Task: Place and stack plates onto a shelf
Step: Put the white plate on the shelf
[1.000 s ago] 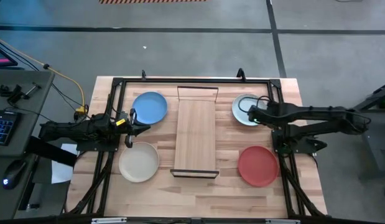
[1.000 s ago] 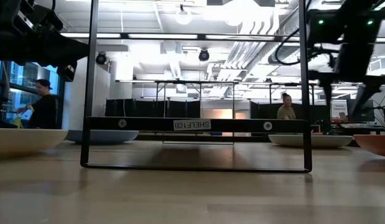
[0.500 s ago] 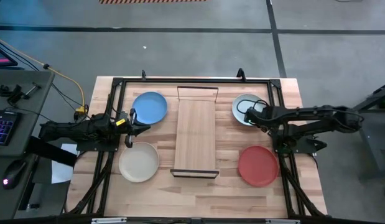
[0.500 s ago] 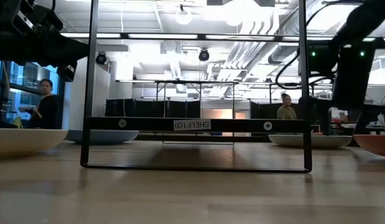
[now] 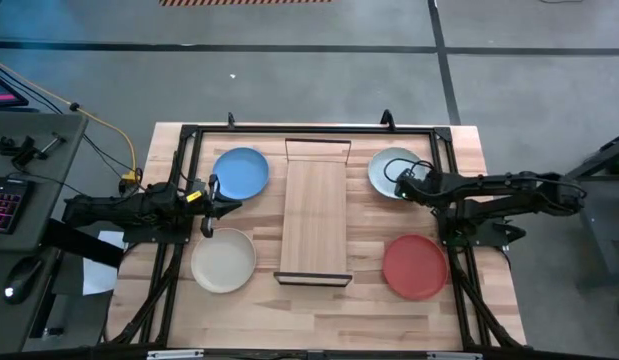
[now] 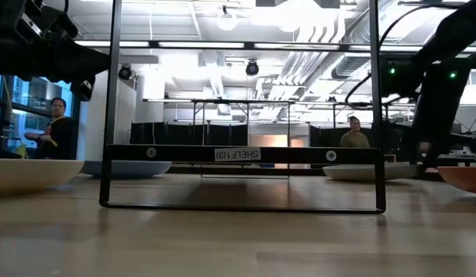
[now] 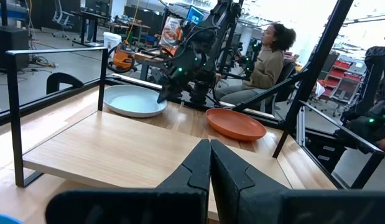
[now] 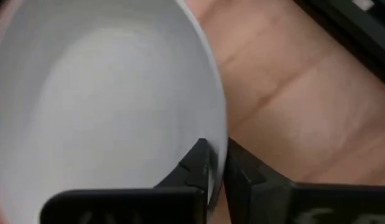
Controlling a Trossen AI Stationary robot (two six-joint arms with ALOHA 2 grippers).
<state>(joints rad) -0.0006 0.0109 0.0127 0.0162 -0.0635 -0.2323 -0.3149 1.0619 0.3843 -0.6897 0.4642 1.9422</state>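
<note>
Now your right end effector point(image 8: 216, 168) pinches the rim of the round, shallow pale blue-white plastic plate point(image 5: 392, 172), which sits on the table just right of the narrow light-wood shelf point(image 5: 314, 215). It looks light, stiff and likely slick, so an edge grip suits. Your left end effector point(image 7: 210, 163) waits closed, empty. The shelf's label reads "SHELF1(3)".

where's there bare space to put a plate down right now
The shelf board is completely bare between its wire end frames. Bare tabletop also lies along the near edge, in front of the cream plate and red plate. It is crowded at the far right, where the right gripper grips the pale plate rim.
</note>
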